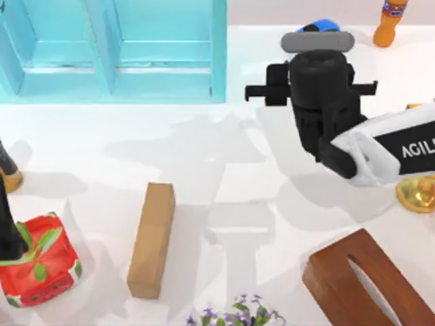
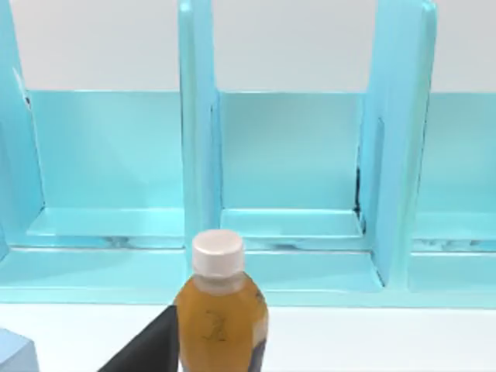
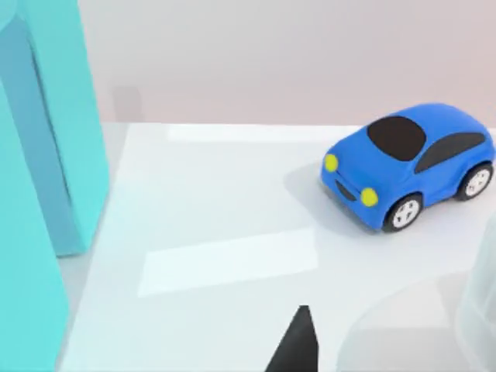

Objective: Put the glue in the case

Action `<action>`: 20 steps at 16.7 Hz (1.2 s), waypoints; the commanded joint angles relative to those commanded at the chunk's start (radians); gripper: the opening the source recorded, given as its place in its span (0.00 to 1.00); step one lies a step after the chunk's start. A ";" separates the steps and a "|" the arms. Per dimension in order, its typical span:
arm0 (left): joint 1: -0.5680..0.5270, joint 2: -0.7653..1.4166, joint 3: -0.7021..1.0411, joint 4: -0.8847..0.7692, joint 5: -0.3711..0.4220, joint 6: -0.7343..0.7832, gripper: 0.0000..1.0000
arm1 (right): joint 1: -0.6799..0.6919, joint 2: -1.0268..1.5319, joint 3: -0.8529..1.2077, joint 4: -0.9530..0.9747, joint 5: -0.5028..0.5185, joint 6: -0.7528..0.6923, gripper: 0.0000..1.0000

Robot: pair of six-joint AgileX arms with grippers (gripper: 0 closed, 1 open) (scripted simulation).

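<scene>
The case (image 1: pixel 115 51) is a big turquoise shelf unit at the table's back left; its upright dividers and open compartments (image 2: pixel 291 163) face the left wrist camera. The glue is the amber bottle before my left gripper. My right gripper (image 1: pixel 317 68) hangs over the back right of the table, pointing toward the far edge, just right of the case's end wall (image 3: pixel 46 139). One dark fingertip (image 3: pixel 298 345) shows in the right wrist view. My left arm (image 1: pixel 5 224) stays at the table's left edge.
A blue toy car (image 3: pixel 407 167) sits beyond the right gripper, an orange bottle (image 1: pixel 392 22) at the back right. The glue bottle (image 2: pixel 221 310) stands before the case. A tan block (image 1: pixel 151 239), a red carton (image 1: pixel 37 268), a gold bell (image 1: pixel 418 193) and a brown wooden box (image 1: pixel 367 285) lie nearer.
</scene>
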 joint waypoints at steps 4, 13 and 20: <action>0.000 0.000 0.000 0.000 0.000 0.000 1.00 | -0.001 0.003 -0.003 0.003 0.000 0.002 0.00; 0.000 0.000 0.000 0.000 0.000 0.000 1.00 | -0.320 -0.120 0.133 -0.313 -0.177 -0.448 0.00; 0.000 0.000 0.000 0.000 0.000 0.000 1.00 | -0.823 -0.179 0.239 -0.892 -0.572 -1.236 0.00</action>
